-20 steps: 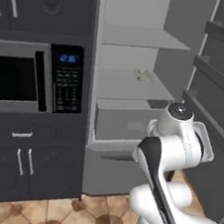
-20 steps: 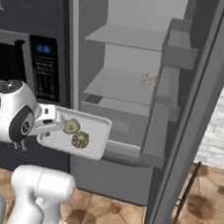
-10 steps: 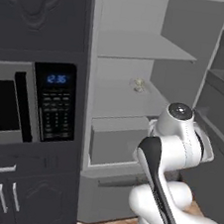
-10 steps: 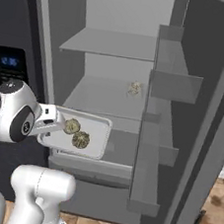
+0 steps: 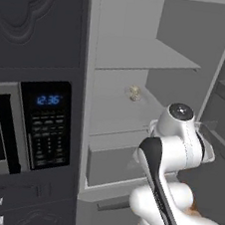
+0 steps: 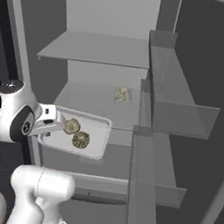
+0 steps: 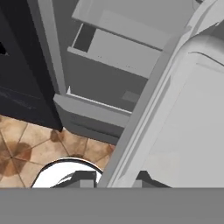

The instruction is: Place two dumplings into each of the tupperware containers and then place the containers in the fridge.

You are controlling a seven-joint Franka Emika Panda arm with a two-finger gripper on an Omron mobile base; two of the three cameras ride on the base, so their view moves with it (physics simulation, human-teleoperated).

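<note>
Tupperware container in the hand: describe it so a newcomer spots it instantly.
In front of the open fridge, left of its middle shelf, the hand holds a shallow grey-white tupperware container by its rim. Two dumplings sit inside; another container with dumplings stands apart on the shelf.

Claw and tray partly hidden from me; far container too small to read.

From the left base view my own arm covers the claw and all but a rim corner of the tupperware container (image 5: pixel 207 149) it carries. In the hand view the claw (image 7: pixel 114 178) is cut by the bottom edge, so I see only its fingertips (image 7: pixel 85 177) against the tray's rim. The speckled lump on the fridge (image 6: pixel 51 52) shelf (image 6: pixel 122 94) is too small for me to count dumplings.
</note>
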